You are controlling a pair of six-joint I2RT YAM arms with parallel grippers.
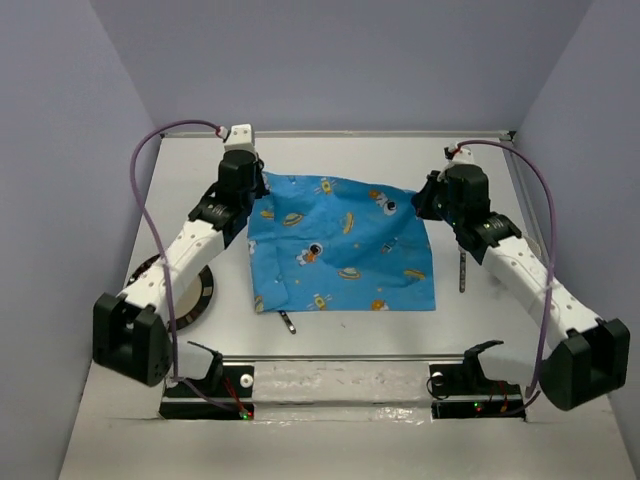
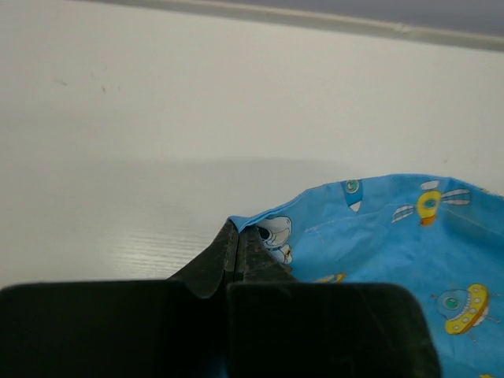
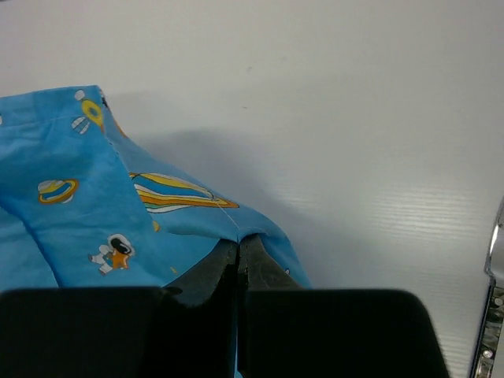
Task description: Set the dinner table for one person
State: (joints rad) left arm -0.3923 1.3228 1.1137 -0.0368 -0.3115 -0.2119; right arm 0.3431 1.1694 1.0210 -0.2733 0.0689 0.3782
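On dinner table (image 1: pixel 330 150), grippers (image 2: pixel 238 233) (image 3: pixel 238 241) pinch cloth (image 1: pixel 340 245)

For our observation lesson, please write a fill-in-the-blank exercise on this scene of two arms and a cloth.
The cloth has a ___ ground.
The left hand and the right hand are each ___ on a cloth corner.
The plate lies partly under the ___ arm.
Missing words: blue; shut; left.

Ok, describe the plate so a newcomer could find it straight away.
On the white table, look left of the blue space-print cloth. The plate lies partly under the left arm: the only round thing, dark-rimmed with a pale centre.
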